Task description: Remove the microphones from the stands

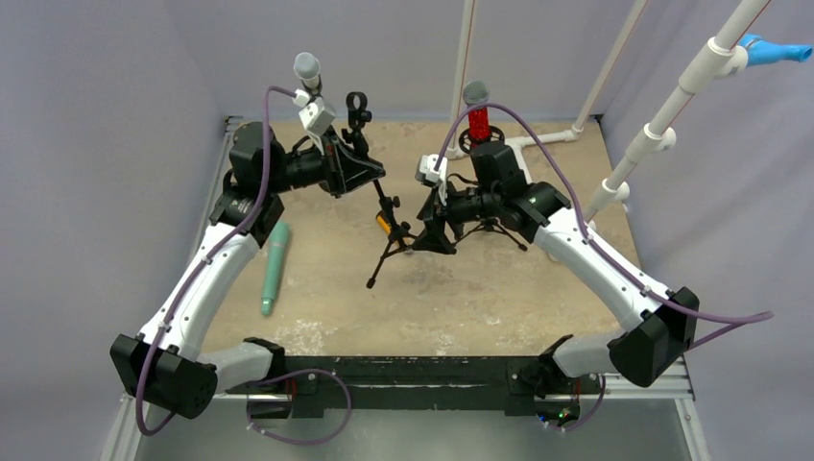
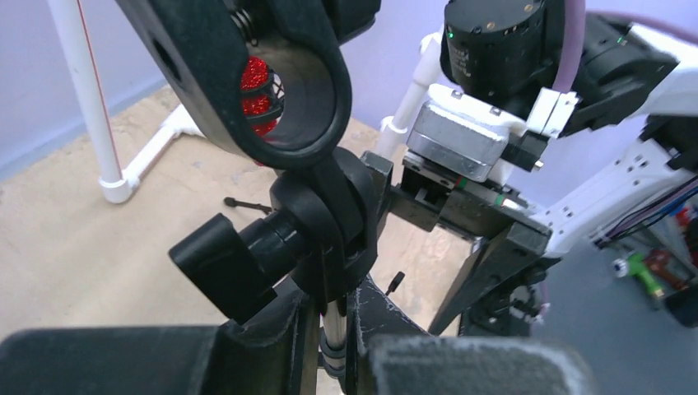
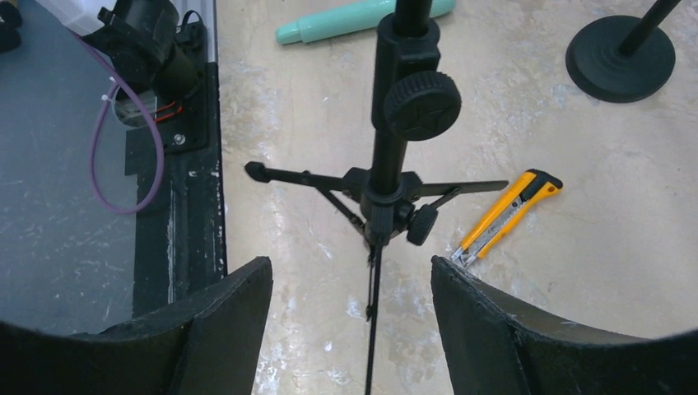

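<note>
The black tripod stand (image 1: 389,226) is in the middle of the table, and its clip (image 1: 357,106) is empty; the clip also shows up close in the left wrist view (image 2: 288,90). A teal tube (image 1: 275,267) lies flat on the table to the left of the stand; it also shows in the right wrist view (image 3: 362,20). My left gripper (image 1: 370,175) is shut on the stand's upper pole (image 2: 333,329), just under the clip joint. My right gripper (image 1: 429,235) is open and empty, beside the stand, well above the table, with one tripod leg running beneath the gap between its fingers (image 3: 352,313).
A yellow box cutter (image 1: 383,223) lies by the tripod legs; it also shows in the right wrist view (image 3: 506,216). A red glitter microphone (image 1: 477,120) stands on a tripod stand (image 3: 621,58) at the back. A grey microphone head (image 1: 306,65) shows behind the left arm. White pipes stand at the back right.
</note>
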{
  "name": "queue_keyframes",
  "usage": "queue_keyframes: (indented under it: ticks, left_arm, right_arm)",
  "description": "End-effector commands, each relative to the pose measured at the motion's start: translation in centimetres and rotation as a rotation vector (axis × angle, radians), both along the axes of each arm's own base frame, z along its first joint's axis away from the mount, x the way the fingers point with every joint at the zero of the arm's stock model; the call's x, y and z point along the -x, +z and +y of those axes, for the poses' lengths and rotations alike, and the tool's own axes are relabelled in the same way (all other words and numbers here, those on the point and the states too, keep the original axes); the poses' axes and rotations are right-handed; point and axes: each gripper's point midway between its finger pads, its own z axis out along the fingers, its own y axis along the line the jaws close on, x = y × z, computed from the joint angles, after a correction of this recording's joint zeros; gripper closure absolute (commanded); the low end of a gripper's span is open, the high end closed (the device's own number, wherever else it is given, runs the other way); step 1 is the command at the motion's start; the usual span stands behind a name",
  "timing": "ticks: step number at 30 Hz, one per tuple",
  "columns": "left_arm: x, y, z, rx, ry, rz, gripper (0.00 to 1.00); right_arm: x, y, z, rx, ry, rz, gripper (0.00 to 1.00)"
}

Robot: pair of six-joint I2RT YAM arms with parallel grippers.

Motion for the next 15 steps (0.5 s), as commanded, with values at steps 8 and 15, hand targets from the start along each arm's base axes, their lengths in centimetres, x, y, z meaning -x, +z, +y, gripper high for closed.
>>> queue_keyframes:
  ticks: [8,15]
  left_arm:
    - [1.0,4.1,0.0,0.118,0.035,0.140,1.00]
    - [1.3,4.6,0.3,0.127,0.054,0.126,1.00]
  right_arm:
    - [0.1,3.6,1.1,-0.116,0.024,-0.016,0.33]
    - [0.4,2.0,0.9,-0.101,0.025,0.003,0.33]
